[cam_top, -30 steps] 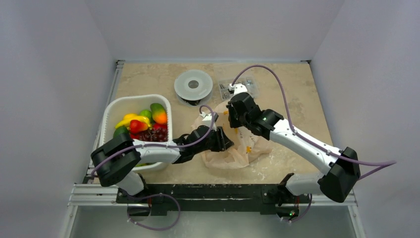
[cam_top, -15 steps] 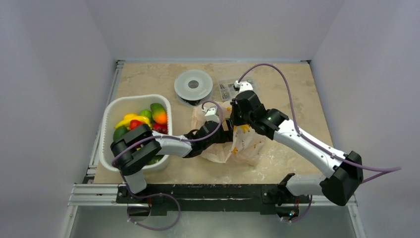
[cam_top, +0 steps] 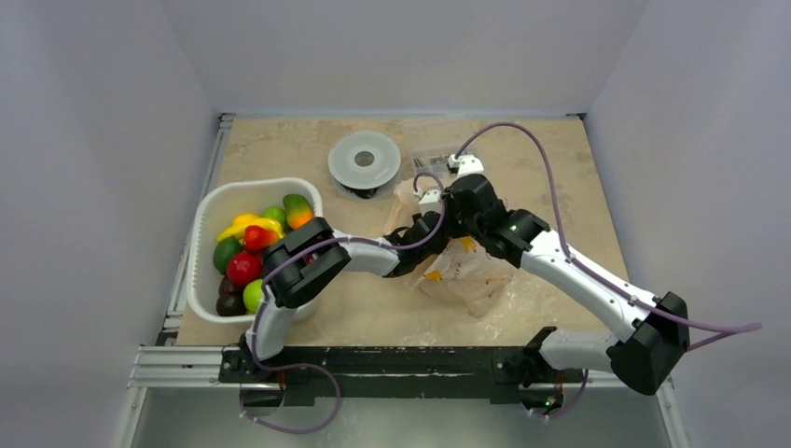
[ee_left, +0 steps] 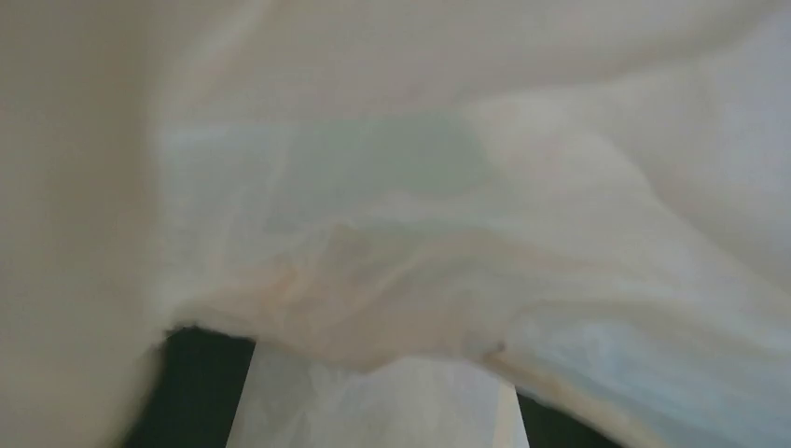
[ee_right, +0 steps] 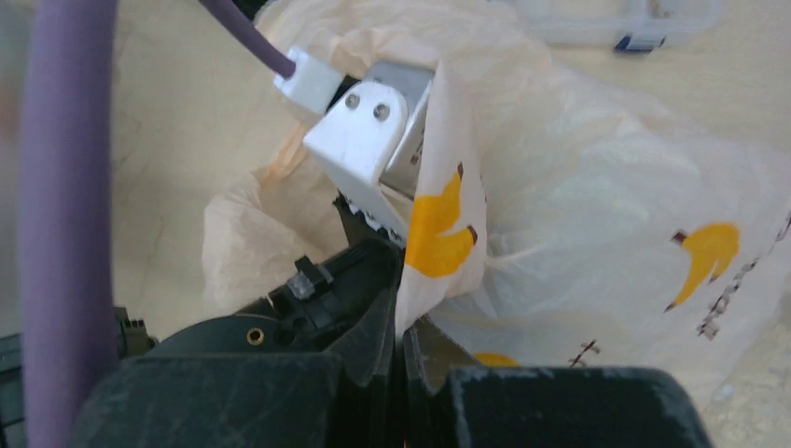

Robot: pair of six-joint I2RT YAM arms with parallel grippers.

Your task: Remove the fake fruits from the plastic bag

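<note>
The pale-peach plastic bag [cam_top: 464, 272] with yellow marks lies right of the table's middle. My right gripper [ee_right: 401, 329] is shut on a fold of the bag's film [ee_right: 438, 233] and holds its mouth up. My left gripper [cam_top: 422, 241] reaches into that mouth from the left. In the left wrist view only bag film [ee_left: 401, 233] shows; the dark fingertips [ee_left: 198, 392] stand wide apart and open, with film between them and no fruit seen. The fake fruits rest in the white basket [cam_top: 207, 217]: a green-to-orange mango [cam_top: 298, 214], a red pepper piece [cam_top: 256, 236], a red round one [cam_top: 244, 269].
A round lidded container [cam_top: 364, 161] stands at the back centre. A clear box of small parts [cam_top: 435, 164] lies just behind the bag. The left arm's elbow [cam_top: 300, 263] sits by the basket's right wall. Walls close in on both sides.
My left gripper pushed right and farther into the bag, and its jaws opened. The right gripper shifted right with the bag's mouth. The left arm cleared the basket's front.
</note>
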